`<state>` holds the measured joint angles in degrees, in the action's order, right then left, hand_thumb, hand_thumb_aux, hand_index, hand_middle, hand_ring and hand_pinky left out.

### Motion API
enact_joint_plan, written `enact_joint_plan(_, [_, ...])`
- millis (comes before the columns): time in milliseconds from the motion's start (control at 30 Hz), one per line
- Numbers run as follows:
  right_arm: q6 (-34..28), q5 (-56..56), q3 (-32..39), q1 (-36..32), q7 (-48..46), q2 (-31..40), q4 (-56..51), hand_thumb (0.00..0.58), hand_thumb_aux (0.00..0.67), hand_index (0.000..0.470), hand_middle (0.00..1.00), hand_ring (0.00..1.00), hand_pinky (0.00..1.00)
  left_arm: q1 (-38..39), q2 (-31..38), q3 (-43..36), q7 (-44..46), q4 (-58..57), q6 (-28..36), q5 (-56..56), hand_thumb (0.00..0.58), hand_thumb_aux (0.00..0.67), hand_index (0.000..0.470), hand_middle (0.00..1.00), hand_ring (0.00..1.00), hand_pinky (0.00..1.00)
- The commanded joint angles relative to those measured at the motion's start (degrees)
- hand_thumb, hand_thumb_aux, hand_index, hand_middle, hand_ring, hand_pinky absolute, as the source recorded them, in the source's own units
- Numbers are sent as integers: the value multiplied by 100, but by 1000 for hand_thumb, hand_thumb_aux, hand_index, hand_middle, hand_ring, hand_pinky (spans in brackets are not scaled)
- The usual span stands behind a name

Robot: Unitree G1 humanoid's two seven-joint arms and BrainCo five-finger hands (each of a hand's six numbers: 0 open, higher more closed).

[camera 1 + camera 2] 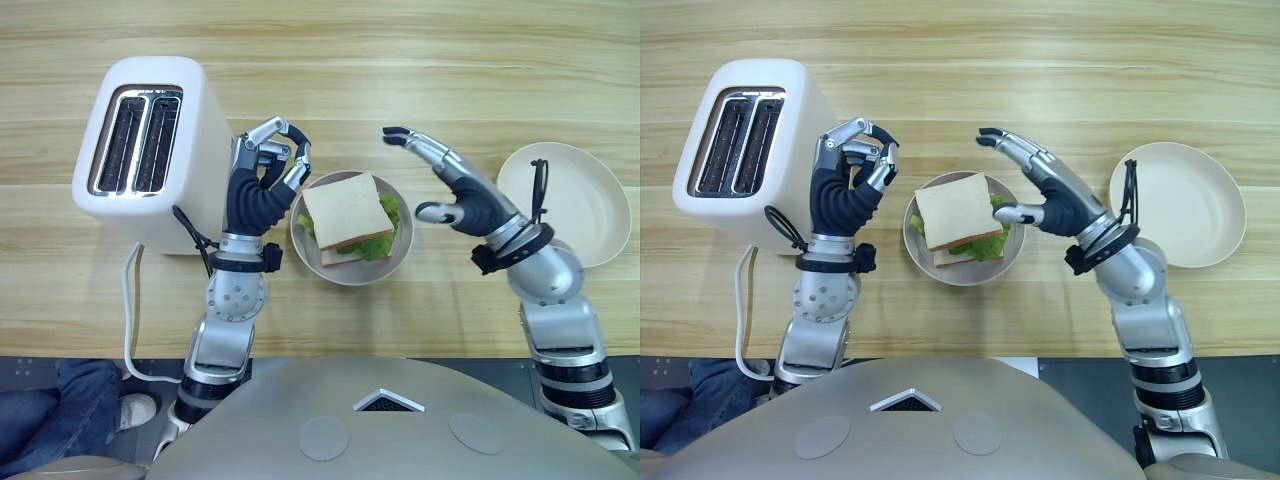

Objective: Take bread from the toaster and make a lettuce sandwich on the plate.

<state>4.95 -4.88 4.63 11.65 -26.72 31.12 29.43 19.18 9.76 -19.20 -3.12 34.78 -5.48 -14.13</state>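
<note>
The sandwich [350, 225] looks all but finished to us, so we judge the task near its end.

At the far left of the desk [400, 60] the toaster [190, 170] stands with its two slots [138, 140] dark and, as far as we can see, empty. We take the bread step as done. Its cord [128, 300] trails toward the near edge.

Just right of the toaster, the left hand [268, 160] hovers with its fingers curled in on themselves, holding nothing. It is near the plate [352, 283] but not touching it.

On that plate in the middle, a top slice [348, 208] lies over lettuce [378, 243]. The leaves poke out at the right and near sides, and a lower slice [333, 257] peeks out at the near left. The stack sits slightly skewed but wholly inside the rim.

Right of the plate, the right hand [450, 180] hangs with fingers spread and stretched, palm toward the sandwich, and grips nothing.

Furthest right, a second dish [580, 215] lies bare, well apart from the plate.

What is left, we think, is at most to square the top slice and draw both hands away.

We cannot see to the bottom of the slots, so a slice sunk deep would escape us. The top slice covers most of the lettuce and the lower slice, so we cannot tell how much leaf lies between them. A black cable [541, 190] at the right wrist crosses the dish's left edge.
</note>
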Motion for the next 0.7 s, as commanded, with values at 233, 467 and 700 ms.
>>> enact_joint_plan(233, [599,1606,-195,1211,-2677,1397,-482,580,670,470,1000,1000,1000,1525,2107,-902,2689,335,56,1102,580,670,470,1000,1000,1000])
enact_joint_plan(467, [1184,-265,674,1001,-2385,1372,-1001,580,670,470,1000,1000,1000,985,1935,-1071,2486,-1010,454,-191,580,670,470,1000,1000,1000])
enact_joint_plan(700, [1437,-1564,1443,470,-1913,1085,-1619,580,670,470,980,980,980,507,1643,-1195,2324,-1797,796,-885,580,670,470,1000,1000,1000])
